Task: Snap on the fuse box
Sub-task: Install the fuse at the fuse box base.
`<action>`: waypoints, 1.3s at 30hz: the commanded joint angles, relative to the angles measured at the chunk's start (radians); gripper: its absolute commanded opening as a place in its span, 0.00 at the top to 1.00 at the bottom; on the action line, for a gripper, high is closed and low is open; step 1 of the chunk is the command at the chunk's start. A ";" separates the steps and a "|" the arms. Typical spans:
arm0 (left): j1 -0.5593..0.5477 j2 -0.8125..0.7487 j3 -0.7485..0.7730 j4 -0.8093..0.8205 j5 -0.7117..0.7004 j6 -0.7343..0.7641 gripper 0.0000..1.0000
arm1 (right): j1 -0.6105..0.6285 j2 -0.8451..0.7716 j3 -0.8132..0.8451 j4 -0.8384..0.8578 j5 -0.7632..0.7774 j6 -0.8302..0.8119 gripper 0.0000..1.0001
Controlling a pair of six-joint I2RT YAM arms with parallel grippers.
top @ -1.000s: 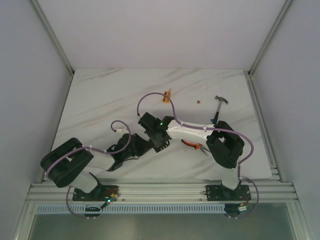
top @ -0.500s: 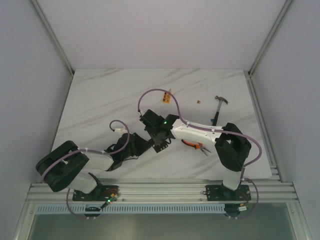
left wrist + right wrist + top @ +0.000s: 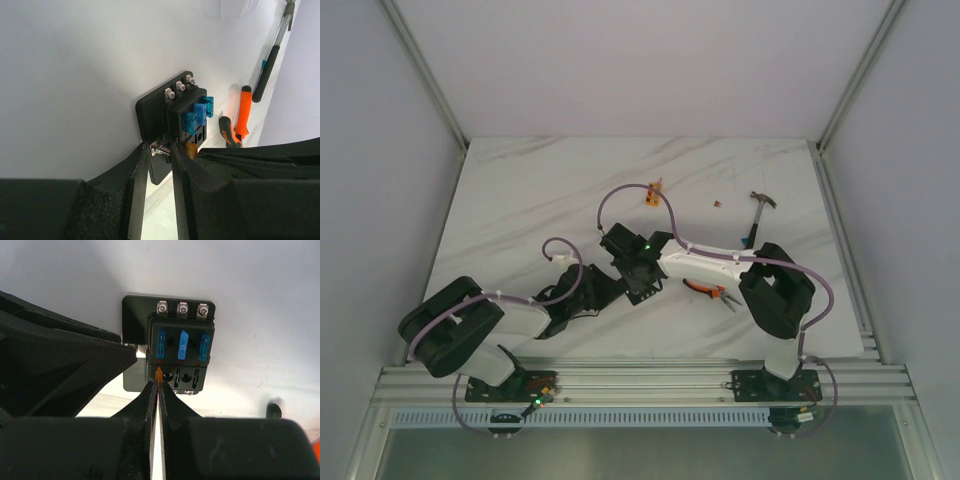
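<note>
**Fuse box** [image 3: 175, 347]: black, squarish, on a flat base plate against the white marble table [image 3: 520, 200]. It sits near the middle of the table towards the arms, between the two grippers, and the top view hides it under the wrists. The top face carries three blue fuses [image 3: 183, 346] in a row, with three screws [image 3: 182, 308] along the far edge.

**Orange fuse** [image 3: 159, 374]: at the end slot of the lower row, on the side nearest the left gripper. How far it is seated cannot be told.

**Right gripper** [image 3: 159, 384]: jaws drawn almost together, pinching the orange fuse from the near side.

**Left gripper** [image 3: 160, 148]: jaws narrow, closed on a small metal tab [image 3: 161, 148] at the side of the box.

**Pliers** [image 3: 243, 112]: orange handles, lying just beside the box, under the right forearm in the top view.

**Hammer** [image 3: 760, 212]: dark handle, farther right, well apart from the box.

**Small orange block** [image 3: 653, 190]: beyond the grippers, apart from them.

**Tiny brown piece** [image 3: 717, 203]: right of the orange block, too small to identify.
</note>
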 commanded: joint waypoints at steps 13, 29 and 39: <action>-0.003 0.054 0.016 0.019 0.019 0.003 0.69 | 0.000 0.141 -0.017 -0.059 -0.044 -0.012 1.00; -0.004 -0.013 0.008 -0.034 -0.025 0.025 0.68 | 0.003 0.032 -0.030 0.008 0.008 -0.011 1.00; 0.010 -0.149 0.045 -0.160 -0.078 0.100 0.57 | -0.121 -0.219 -0.048 -0.012 0.106 -0.032 0.67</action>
